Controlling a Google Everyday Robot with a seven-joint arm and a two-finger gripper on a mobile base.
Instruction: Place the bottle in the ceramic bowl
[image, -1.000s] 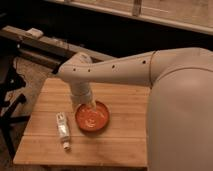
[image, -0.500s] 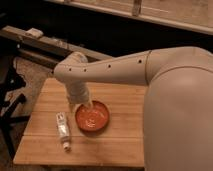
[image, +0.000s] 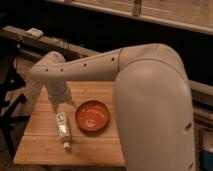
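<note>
Gripper (image: 61, 106), jaws part open, over slim clear bottle (image: 62, 129) beside glossy round ceramic bowl (image: 81, 118)

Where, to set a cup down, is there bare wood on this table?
Bare wood runs along the near edge of the table, in front of the ceramic bowl and right of the bottle, and left of the bottle toward the left edge. Crowded: the narrow gap between bottle and bowl, where the claw sits by the bottle's far end.
</note>
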